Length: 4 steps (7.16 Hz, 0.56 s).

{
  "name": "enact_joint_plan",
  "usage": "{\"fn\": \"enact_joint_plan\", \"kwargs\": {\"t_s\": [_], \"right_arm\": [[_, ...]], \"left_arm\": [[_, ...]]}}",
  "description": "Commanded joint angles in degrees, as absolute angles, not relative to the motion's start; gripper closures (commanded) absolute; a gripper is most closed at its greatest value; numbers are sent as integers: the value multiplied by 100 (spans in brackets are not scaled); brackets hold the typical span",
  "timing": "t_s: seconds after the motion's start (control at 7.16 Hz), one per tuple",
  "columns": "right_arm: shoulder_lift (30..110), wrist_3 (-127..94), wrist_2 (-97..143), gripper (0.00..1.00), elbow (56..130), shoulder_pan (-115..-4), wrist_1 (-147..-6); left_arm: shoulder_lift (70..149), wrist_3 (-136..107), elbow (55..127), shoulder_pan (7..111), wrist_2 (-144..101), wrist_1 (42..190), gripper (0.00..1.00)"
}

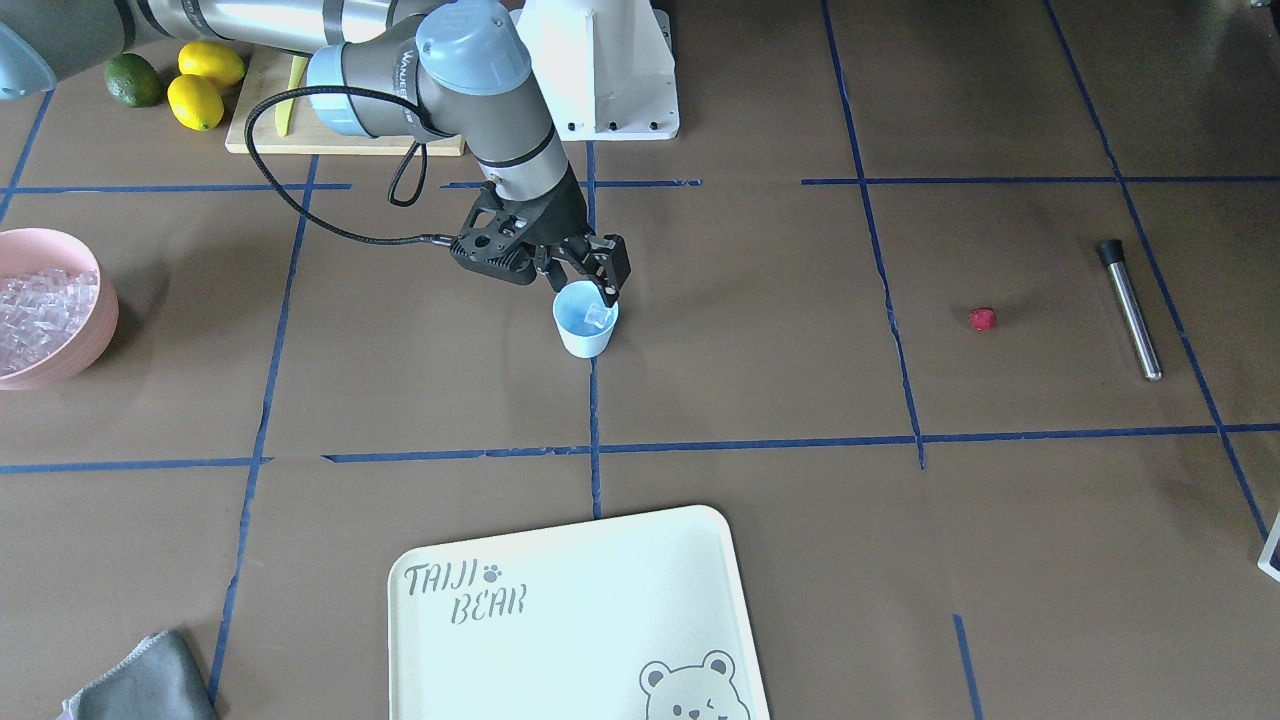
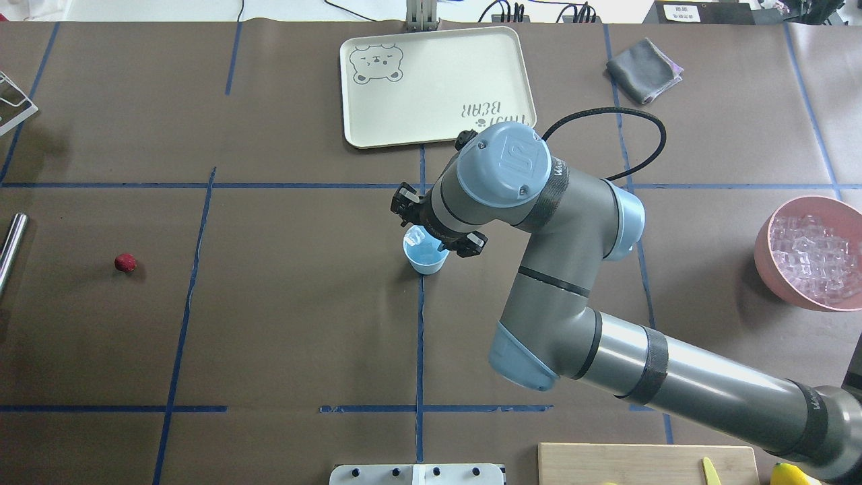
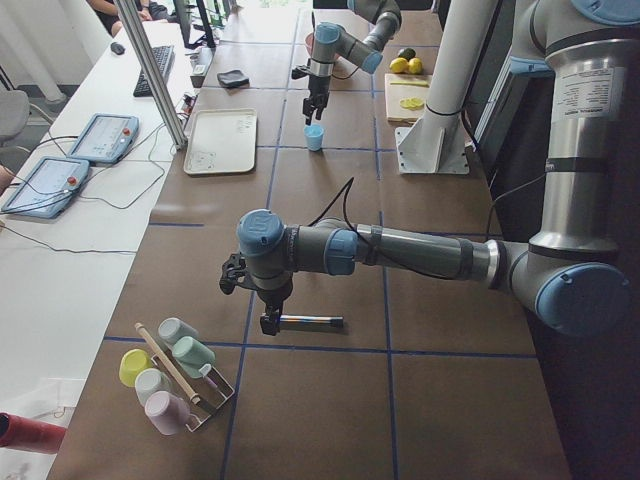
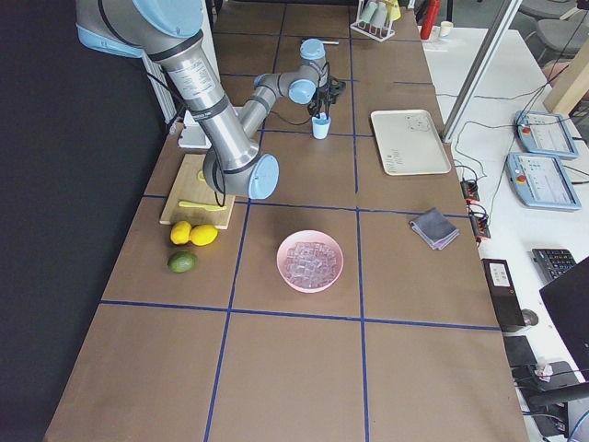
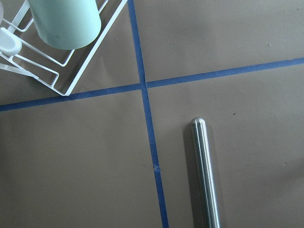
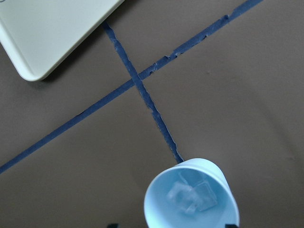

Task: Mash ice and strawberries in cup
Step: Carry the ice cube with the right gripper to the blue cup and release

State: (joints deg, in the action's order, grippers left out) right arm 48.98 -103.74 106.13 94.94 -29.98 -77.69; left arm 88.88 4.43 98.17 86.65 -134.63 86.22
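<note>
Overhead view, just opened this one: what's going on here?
The right claw hangs open just above the cup, which holds a few ice cubes. The strawberry lies on the table far on the robot's left, not in the cup. The left claw hovers by the metal rod there. More ice sits in the pink bowl.

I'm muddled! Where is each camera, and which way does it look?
Front-facing: across the table, facing the robot; right arm over small light-blue plastic cup.
Overhead: behind the robot, looking down; right arm.
Left side: table's end; left arm near, by shiny metal rod.
Right side: opposite end; right arm near.
Left wrist: down at the rod; no jaws show.
Right wrist: down into the cup; jaws peek in at bottom edge.
Shared: all but left wrist show the cup.
</note>
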Motion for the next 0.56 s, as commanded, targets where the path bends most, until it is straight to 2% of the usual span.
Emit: {"fn": "enact_joint_plan", "kwargs": {"t_s": [0.0,0.14,0.42], "right_arm": [[4948,-10354,10626,1,9519,-2997,-7770],[4966,-10336,10678,1,9632,-3067,-7813],[6005,-10240,11743,1,10717,-3975,-7840]], "left_arm": [[8895,448,9826,8657,-13456,8622,0],[8895,448,9826,8640,-13465,8622,0],[8929,118,9835,8282,-13910,8666,0]]}}
